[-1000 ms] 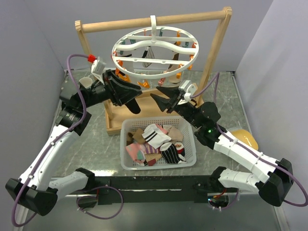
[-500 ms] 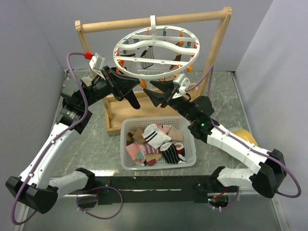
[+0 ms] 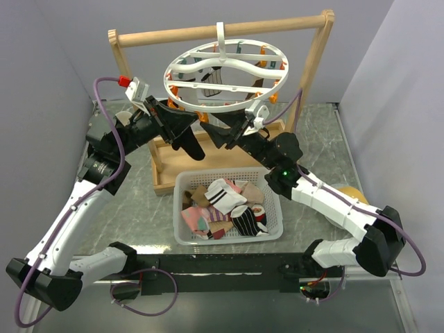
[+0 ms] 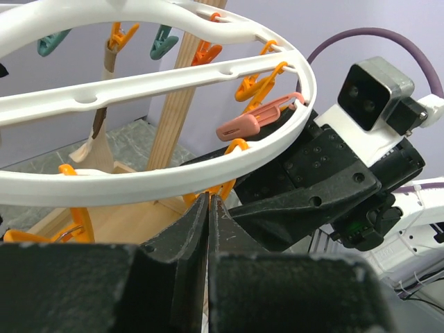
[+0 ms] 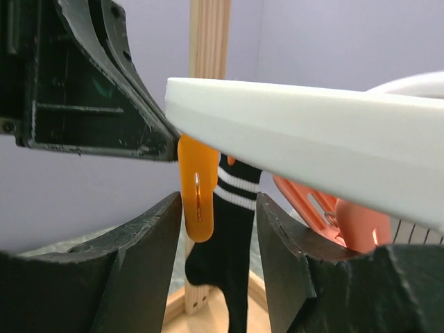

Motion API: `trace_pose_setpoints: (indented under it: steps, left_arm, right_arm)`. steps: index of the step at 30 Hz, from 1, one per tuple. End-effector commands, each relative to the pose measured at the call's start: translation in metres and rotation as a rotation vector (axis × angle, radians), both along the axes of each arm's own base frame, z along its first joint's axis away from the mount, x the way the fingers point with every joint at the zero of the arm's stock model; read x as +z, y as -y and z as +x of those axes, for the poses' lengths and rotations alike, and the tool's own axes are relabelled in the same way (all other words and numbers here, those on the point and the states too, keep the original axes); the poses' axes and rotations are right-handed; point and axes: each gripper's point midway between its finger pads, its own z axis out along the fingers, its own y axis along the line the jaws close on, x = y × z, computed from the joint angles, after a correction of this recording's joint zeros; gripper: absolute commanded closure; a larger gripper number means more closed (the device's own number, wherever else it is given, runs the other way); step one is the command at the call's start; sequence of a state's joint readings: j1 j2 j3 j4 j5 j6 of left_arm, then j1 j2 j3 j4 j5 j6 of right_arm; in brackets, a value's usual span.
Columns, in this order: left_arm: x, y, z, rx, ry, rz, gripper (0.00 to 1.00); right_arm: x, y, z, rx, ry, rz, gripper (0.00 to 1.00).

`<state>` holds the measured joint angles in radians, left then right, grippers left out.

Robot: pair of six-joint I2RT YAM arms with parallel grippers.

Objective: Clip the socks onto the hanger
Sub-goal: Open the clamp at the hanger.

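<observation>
- The left end effector (image 4: 208, 208) was closed just under the hanger (image 5: 312, 132) rim, its tip at an orange peg, with a black sock (image 5: 232, 257) with white bands hanging from the hanger behind.
- The right end effector (image 5: 217, 208) was open, with a jaw on either side of that peg and neither clearly touching it.
- The step in hand looked like getting hold of the empty peg; the other socks (image 3: 225, 205) lay in the basket (image 3: 229, 239) on the desk (image 3: 139, 208).
- Next, the right jaws would need to squeeze the peg open, and the left would need to open again beside it.
</observation>
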<state>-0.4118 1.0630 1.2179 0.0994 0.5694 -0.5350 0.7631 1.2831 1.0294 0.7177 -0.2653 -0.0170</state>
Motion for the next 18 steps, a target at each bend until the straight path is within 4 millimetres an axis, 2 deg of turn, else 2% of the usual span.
trace_pose_setpoints:
  steps: [1, 9, 11, 14, 15, 17, 18]
  left_arm:
    - [0.023, -0.006, -0.01, 0.011, 0.068, -0.027, 0.92]
    - [0.026, -0.006, -0.013, 0.002, 0.071, -0.045, 0.91]
    - [0.027, -0.007, -0.015, -0.002, 0.071, -0.047, 0.91]
    - [0.025, -0.008, -0.019, -0.015, 0.068, -0.051, 0.85]
    - [0.025, -0.008, -0.019, -0.016, 0.069, -0.054, 0.77]
    - [0.024, -0.008, -0.021, -0.026, 0.07, -0.061, 0.75]
    - [0.024, -0.007, -0.022, -0.033, 0.069, -0.061, 0.69]
  right_arm:
    - [0.041, 0.004, -0.006, 0.017, 0.084, 0.08, 0.47]
    - [0.034, -0.002, -0.004, 0.032, 0.067, 0.061, 0.62]
    - [0.032, -0.003, -0.002, 0.028, 0.062, 0.059, 0.7]
    - [0.03, -0.005, -0.001, 0.037, 0.039, 0.072, 0.8]
    - [0.031, -0.005, -0.001, 0.036, 0.039, 0.078, 0.82]
    - [0.031, -0.006, -0.001, 0.032, 0.039, 0.079, 0.86]
    - [0.031, -0.007, -0.002, 0.034, 0.037, 0.079, 0.87]
